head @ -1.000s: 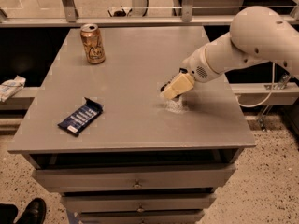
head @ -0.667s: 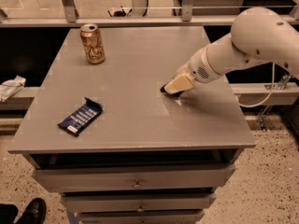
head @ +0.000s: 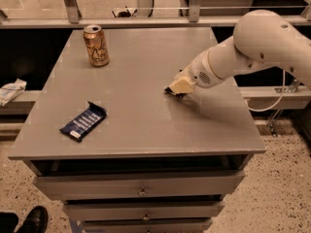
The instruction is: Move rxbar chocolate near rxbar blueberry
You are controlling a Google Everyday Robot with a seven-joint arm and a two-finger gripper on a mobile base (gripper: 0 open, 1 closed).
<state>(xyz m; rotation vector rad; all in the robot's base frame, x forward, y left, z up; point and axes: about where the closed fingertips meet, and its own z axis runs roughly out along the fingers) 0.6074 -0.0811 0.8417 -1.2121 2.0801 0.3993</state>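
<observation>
The rxbar blueberry [head: 83,122], a dark blue wrapper with white lettering, lies flat near the front left of the grey table [head: 141,125]. My gripper [head: 177,88] is right of the table's middle, just above the surface, well to the right of the blue bar. Its cream fingers are shut on the rxbar chocolate [head: 173,92]. Only a thin black edge of that bar shows under the fingertips; the rest is hidden by the gripper.
A tan drink can [head: 95,45] stands upright at the back left of the table. The white arm [head: 262,47] reaches in from the right. Drawers [head: 141,191] sit under the tabletop. A shoe [head: 34,221] is on the floor at the lower left.
My gripper has moved a little to the left and closed on the black bar. The blue bar and the can have not moved.
</observation>
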